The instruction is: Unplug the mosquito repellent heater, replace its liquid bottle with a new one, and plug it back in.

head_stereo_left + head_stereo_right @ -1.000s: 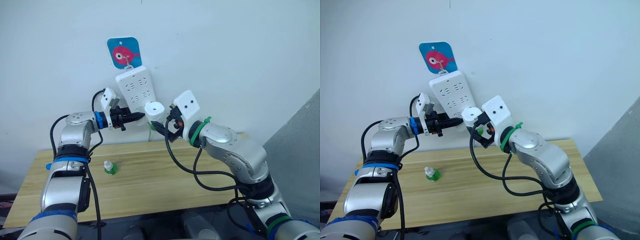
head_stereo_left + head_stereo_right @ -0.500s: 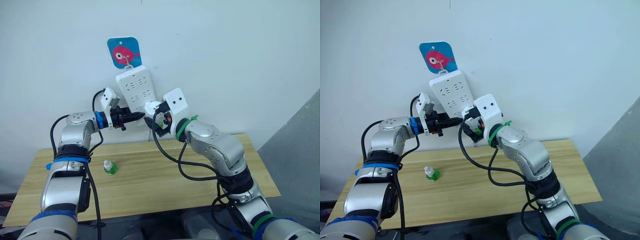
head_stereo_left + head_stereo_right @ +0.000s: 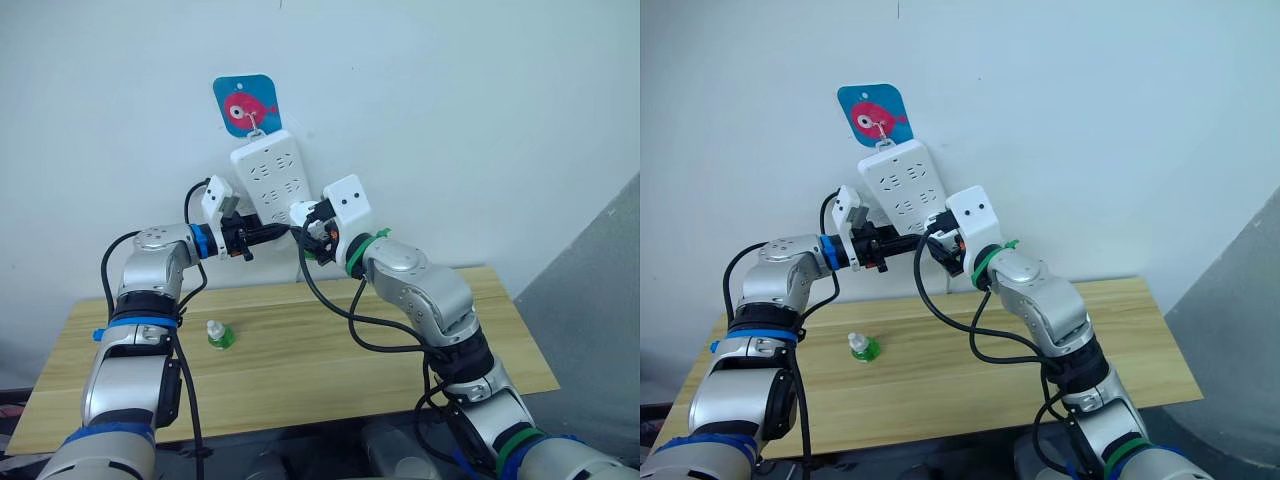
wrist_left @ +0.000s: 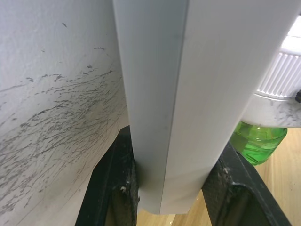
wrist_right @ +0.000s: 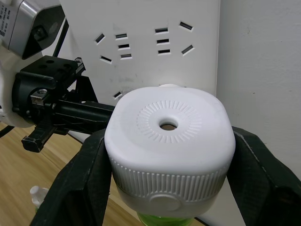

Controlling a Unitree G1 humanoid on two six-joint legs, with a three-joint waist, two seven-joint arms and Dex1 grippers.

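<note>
Fish sticker point(image 3: 246, 104), power strip point(image 3: 272, 178), wooden table point(image 3: 300, 370)

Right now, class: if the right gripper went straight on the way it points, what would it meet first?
The right gripper, shut on the mosquito repellent heater, points at the white power strip on the wall. The heater would likely press against the strip's socket face first; the remaining gap is hard to judge.

White rounded mosquito repellent heater point(image 5: 169, 141), ribbed vent hole facing out, green liquid bottle point(image 4: 257, 142) beneath, against the power strip point(image 5: 141, 42)

One heater point(image 5: 169, 141), one power strip point(image 3: 897, 187) — two green bottles point(image 3: 863, 347).
</note>
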